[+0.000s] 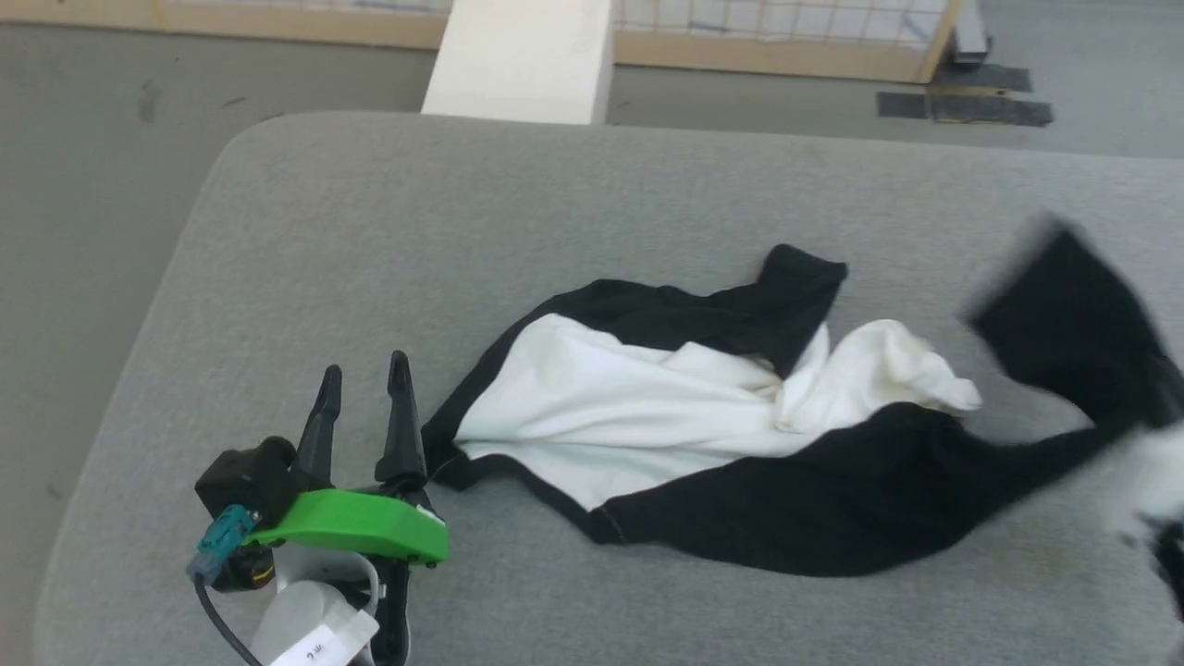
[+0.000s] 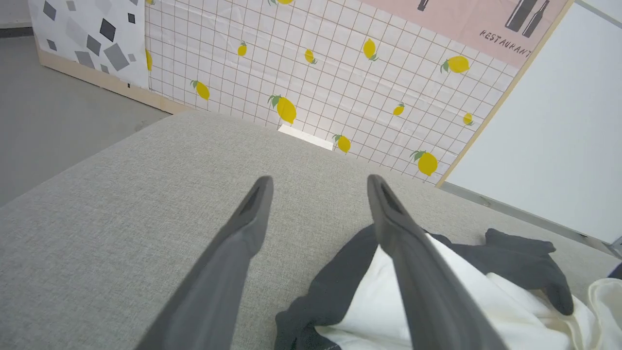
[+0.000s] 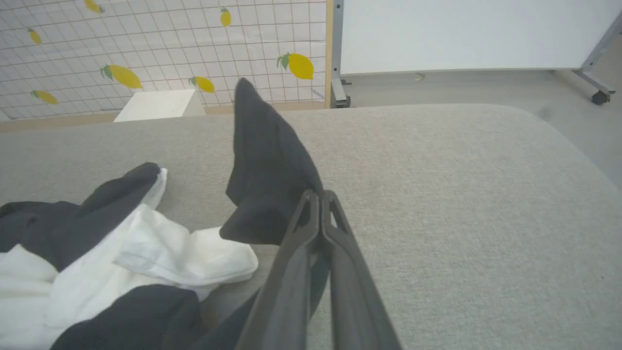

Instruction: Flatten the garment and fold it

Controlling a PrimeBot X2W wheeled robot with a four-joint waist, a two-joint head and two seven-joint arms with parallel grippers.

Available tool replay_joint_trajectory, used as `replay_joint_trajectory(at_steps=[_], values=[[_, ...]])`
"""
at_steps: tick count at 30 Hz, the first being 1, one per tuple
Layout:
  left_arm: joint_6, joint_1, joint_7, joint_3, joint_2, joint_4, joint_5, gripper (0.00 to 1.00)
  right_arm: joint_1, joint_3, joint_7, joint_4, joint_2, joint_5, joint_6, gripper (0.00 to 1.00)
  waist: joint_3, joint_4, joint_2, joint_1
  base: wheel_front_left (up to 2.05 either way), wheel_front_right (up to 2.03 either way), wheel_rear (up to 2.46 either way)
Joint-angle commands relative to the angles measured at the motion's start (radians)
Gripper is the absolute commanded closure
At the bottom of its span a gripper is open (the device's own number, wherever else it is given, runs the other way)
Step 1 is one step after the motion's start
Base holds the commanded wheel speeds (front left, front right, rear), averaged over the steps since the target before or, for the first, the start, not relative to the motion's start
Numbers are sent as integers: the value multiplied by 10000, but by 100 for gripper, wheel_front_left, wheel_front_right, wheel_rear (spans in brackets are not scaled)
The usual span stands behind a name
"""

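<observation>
Left gripper [image 1: 364, 365]: fingers spread wide, holding nothing. Poised well above grey padded surface [image 1: 370, 231], near its left front corner, tips pointing away from robot. Sits just beside left edge of garment [image 1: 647, 398]; in left wrist view, one finger [image 2: 413, 262] overlaps black trim and white panel. Contact with cloth: none.

Right gripper [image 3: 320, 194]: fingers pressed together, pinching black sleeve [image 3: 262, 160] of garment. Sleeve raised off surface, standing up past fingertips; blurred in head view.

Garment: lies crumpled on padded surface, from centre toward right side. White body panel bunched in middle, wrinkled into a knot at right end. Black trim along left edge, broad black band along near side, second black sleeve folded over top. Far-right black part drawn out and up toward right gripper.

Surroundings: lemon-print grid backdrop [image 2: 316, 73] behind surface; white block [image 1: 523, 55] beyond far edge; white board [image 3: 461, 34] on wheeled frame; grey floor [image 1: 83, 185].
</observation>
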Motion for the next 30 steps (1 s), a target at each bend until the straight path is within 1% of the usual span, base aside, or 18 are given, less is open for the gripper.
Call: replay_joint_trajectory(at_steps=[1,7,8,9,12,14,16,18,20,22,24,26,30], values=[[-85,78,-45,0,-33,33,45,0,290,-479,46,155,7,151,-15,100,-213,-296,0,0,0,0,0],[-166,88,-45,48,-36,151,58,0,806,-2335,594,1340,9,203,-15,100,-268,-644,0,0,0,0,0],[-168,85,-45,41,-37,158,75,0,812,-2541,683,1530,9,228,-15,37,-275,-670,0,0,0,0,0],[-162,89,-45,33,-37,160,83,0,803,-2698,680,1658,9,205,-15,0,-298,-705,0,0,0,0,0],[-166,104,-45,9,-37,135,136,0,855,-2593,187,1517,9,172,-15,0,-348,-770,0,0,0,0,0],[-193,96,-45,-12,-38,108,173,0,932,-2146,-497,1108,9,213,-15,0,-372,-786,0,0,0,0,0],[-216,93,-45,-3,-38,99,190,0,1109,-1427,-1213,581,10,190,-15,0,-401,-797,0,0,0,0,0],[-224,102,-45,18,-38,39,219,0,1321,-240,-1713,170,10,470,-15,0,-416,-816,0,0,0,0,0],[-220,118,-45,29,-38,-31,222,0,1518,1161,-1917,-56,10,811,-15,0,-393,-837,0,0,0,0,0],[-209,108,-45,17,-38,-97,217,0,1553,2162,-1759,45,10,902,-15,0,-334,-828,0,0,0,0,0],[-210,48,-45,-24,-38,-166,214,0,1390,2906,-1428,308,10,715,-15,0,-228,-762,0,0,0,0,0],[-236,-27,-45,-52,-39,-234,223,0,1091,3411,-908,789,10,559,-15,0,-102,-657,0,0,0,0,0],[-239,-171,-45,-149,-39,-374,200,0,264,3997,290,1853,10,365,-15,0,203,-337,0,0,0,0,0]])
